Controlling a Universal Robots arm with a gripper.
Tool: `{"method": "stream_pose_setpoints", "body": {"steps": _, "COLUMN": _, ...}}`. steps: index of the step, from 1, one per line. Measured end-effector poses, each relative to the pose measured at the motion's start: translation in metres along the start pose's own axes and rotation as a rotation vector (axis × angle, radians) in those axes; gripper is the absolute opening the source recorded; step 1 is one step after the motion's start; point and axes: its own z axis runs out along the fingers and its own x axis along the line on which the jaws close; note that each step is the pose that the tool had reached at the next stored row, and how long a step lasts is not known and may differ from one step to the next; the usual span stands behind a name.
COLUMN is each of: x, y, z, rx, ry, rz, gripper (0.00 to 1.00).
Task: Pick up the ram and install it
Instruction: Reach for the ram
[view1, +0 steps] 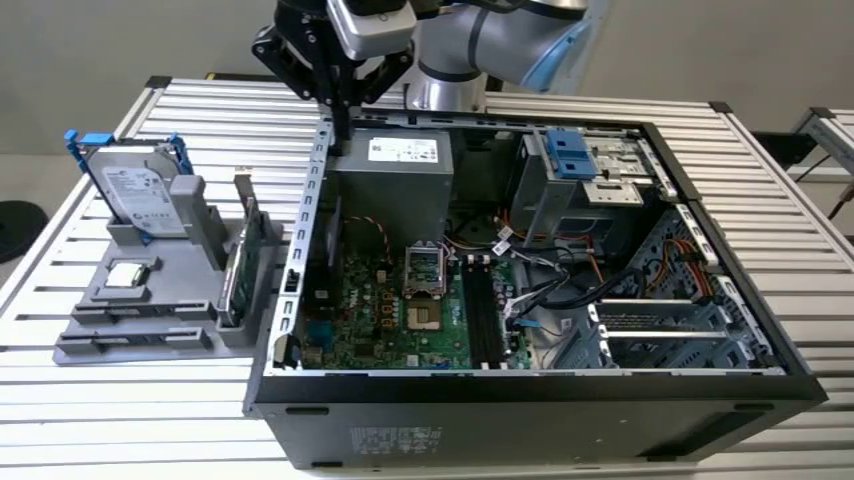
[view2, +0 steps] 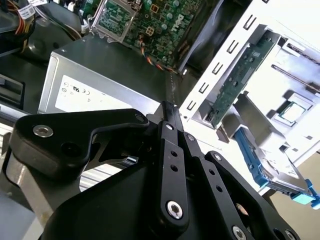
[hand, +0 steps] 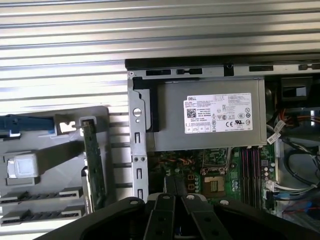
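Well off to the gripper's (view1: 343, 125) side, I see the ram (view2: 240, 75) standing in its tray (view1: 134, 345), not yet picked up. The jaws are together and empty above the case (view1: 534, 400), and the memory slots (view1: 481, 315) are bare.

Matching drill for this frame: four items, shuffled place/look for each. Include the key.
1 hard drive
2 power supply
3 end effector
4 expansion card

A silver box, white label, inside case
B above case's far edge
C green, upright on gray holder beside case
D blue frame, upright on holder

Pairs: 1-D, 2-A, 3-B, 4-C
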Motion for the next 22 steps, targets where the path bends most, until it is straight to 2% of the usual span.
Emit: {"method": "stream_pose_setpoints", "body": {"steps": 22, "x": 0.0081, "y": -0.0006, "z": -0.0002, "rx": 0.0, "ry": 0.0, "rz": 0.0, "gripper": 0.0}}
